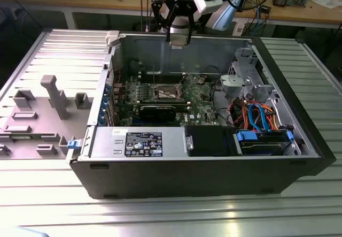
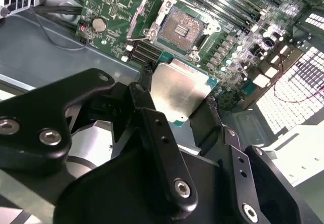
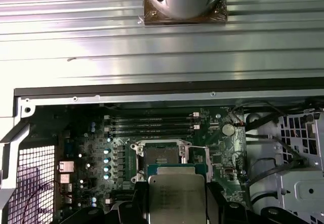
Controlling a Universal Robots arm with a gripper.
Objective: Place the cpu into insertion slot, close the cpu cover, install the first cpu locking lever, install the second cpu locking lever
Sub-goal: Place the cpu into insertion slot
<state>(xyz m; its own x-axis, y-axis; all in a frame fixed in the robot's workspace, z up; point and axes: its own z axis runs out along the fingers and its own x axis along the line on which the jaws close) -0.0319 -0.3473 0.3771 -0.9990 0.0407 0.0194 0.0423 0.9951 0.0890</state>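
Exterior view: gripper (image 1: pixel 179 36) is hanging at top centre of the frame, over the far wall of the open computer case (image 1: pixel 214 167).

Second wrist view: fingers (image 2: pixel 144 82) are pinching the cpu (image 2: pixel 179 90) edge to edge, with the insertion slot (image 2: pixel 179 28) lying bare beyond it.

First wrist view: cpu (image 3: pixel 176 198) is hovering high above the board.

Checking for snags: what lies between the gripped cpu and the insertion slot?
In the second wrist view, between the cpu and the open insertion slot, only that slot's metal rim and a strip of green motherboard show; nothing loose.
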